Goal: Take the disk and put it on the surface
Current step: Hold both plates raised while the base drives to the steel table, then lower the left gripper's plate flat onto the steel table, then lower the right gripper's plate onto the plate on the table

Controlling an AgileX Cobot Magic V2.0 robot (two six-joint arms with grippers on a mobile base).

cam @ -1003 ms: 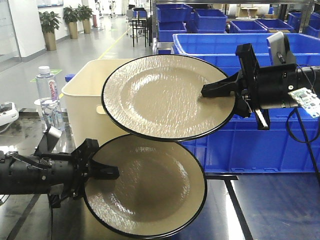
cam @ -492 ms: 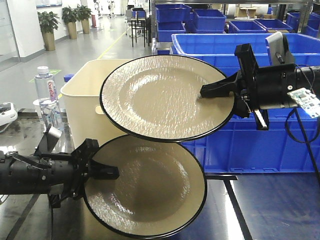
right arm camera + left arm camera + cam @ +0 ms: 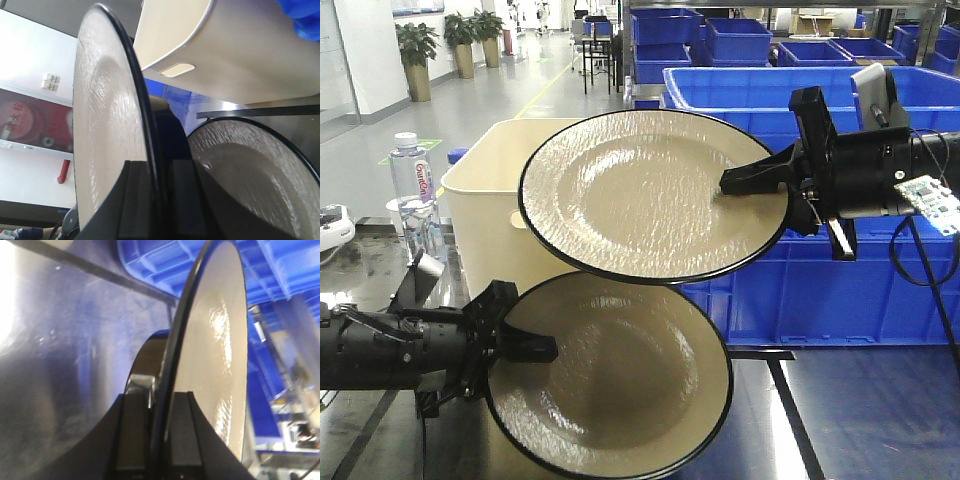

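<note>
The left hand (image 3: 527, 348) is clamped on the near rim of the lower disk (image 3: 620, 385), which sits tilted, low over the glossy dark table (image 3: 865, 420). The right hand (image 3: 732, 182) pinches the rim of the upper disk (image 3: 640, 190), held higher in front of a cream tub (image 3: 485, 205) and blue crates (image 3: 880, 290). Their contents are hidden.

The left arm (image 3: 380, 352) lies level and low, the left gripper (image 3: 535, 350) closed on the rim of the lower plate (image 3: 620, 385), while the right arm (image 3: 880, 165) reaches in higher, the right gripper (image 3: 735, 183) closed on the rim of the upper plate (image 3: 630, 190).
</note>
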